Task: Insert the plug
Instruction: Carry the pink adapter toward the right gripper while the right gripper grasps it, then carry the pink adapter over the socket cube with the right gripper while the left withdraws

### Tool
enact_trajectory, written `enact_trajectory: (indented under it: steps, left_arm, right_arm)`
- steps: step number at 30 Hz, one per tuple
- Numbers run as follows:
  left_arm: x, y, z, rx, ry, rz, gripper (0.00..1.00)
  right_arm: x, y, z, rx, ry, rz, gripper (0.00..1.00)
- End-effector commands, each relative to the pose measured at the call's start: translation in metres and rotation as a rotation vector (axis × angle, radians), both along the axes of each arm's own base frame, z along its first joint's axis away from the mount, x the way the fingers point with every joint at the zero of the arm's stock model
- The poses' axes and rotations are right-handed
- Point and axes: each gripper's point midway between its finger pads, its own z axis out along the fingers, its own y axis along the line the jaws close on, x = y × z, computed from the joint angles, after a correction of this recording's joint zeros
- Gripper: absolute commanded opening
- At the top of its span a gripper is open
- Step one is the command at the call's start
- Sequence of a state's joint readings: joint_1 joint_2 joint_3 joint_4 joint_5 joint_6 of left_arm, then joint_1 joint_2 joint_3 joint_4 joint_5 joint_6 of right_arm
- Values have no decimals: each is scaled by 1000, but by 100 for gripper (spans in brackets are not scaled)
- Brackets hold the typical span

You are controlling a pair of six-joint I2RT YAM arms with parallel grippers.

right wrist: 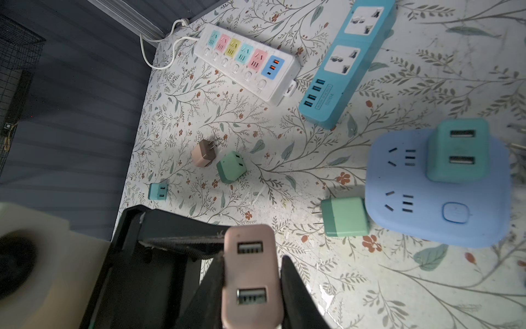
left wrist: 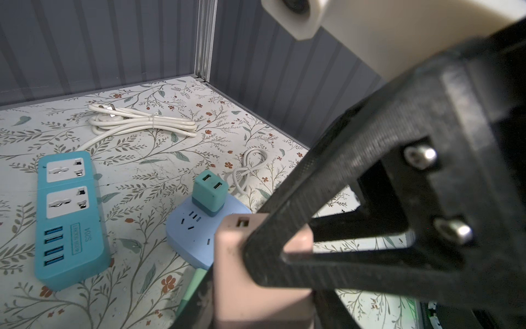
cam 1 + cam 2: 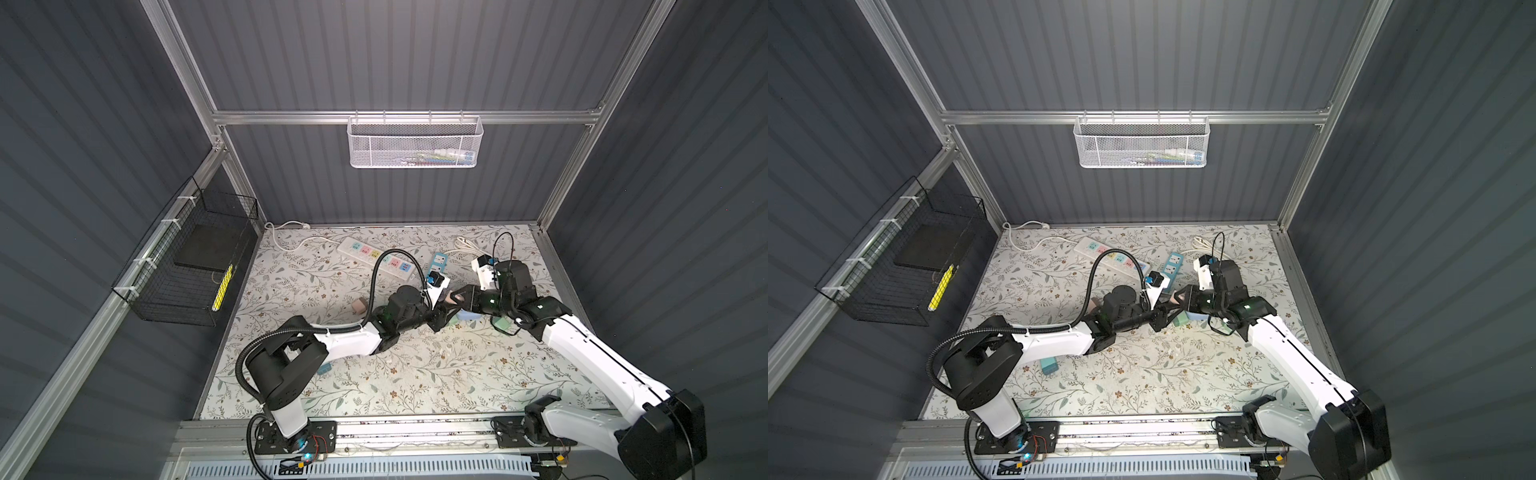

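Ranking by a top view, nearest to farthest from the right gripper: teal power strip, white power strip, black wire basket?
From the right gripper:
1. Teal power strip, just behind it.
2. White power strip, farther back and left.
3. Black wire basket, on the left wall.

The pink plug (image 1: 250,273) looks matt plastic, the black fingers (image 2: 327,182) rough, layered plastic.

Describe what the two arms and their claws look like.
Both have white shells with black joints. The left arm carries a thick ribbed black hose; the right arm a thin black cable looped at its wrist. The left claw and right claw are black, with open triangular fingers, a ribbed surface and silver screws. A white camera mount sits behind each.
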State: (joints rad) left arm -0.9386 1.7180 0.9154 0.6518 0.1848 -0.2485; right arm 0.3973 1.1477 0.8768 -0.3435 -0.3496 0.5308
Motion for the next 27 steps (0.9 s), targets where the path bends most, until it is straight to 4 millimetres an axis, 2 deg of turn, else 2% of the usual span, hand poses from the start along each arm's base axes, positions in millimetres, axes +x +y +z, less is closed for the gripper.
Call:
enact_trajectory:
  steps: [1,4,7,10,12,15,17,18,19,22,27]
  left_arm:
    - [14,-3,16,-28,-41,40,46]
    - [15,-2,16,-27,-40,45,58]
    - [16,1,18,-26,-43,61,68]
    - [16,8,20,-22,-46,79,72]
    - [16,17,22,-14,-44,107,75]
    - [20,38,23,0,-47,197,77]
    - [26,59,20,7,-41,301,79]
    - [29,69,19,10,-41,348,79]
    - [33,79,17,15,-38,401,80]
    - [36,101,13,24,-38,493,82]
    - [34,112,9,44,-39,516,83]
  right_arm:
    - [-3,4,-2,12,9,-1,17]
    - [-2,5,1,20,-3,0,16]
    - [5,-2,1,-16,-29,-44,15]
    - [11,-11,5,-57,-73,-81,14]
    - [17,-19,7,-105,-113,-107,14]
    - [28,-35,-1,-197,-171,-168,14]
    - [34,-47,-10,-262,-217,-212,14]
    - [34,-52,-4,-273,-262,-234,14]
    - [37,-58,-7,-296,-289,-259,14]
    - [41,-62,-11,-306,-376,-289,14]
    - [50,-71,-21,-352,-439,-338,13]
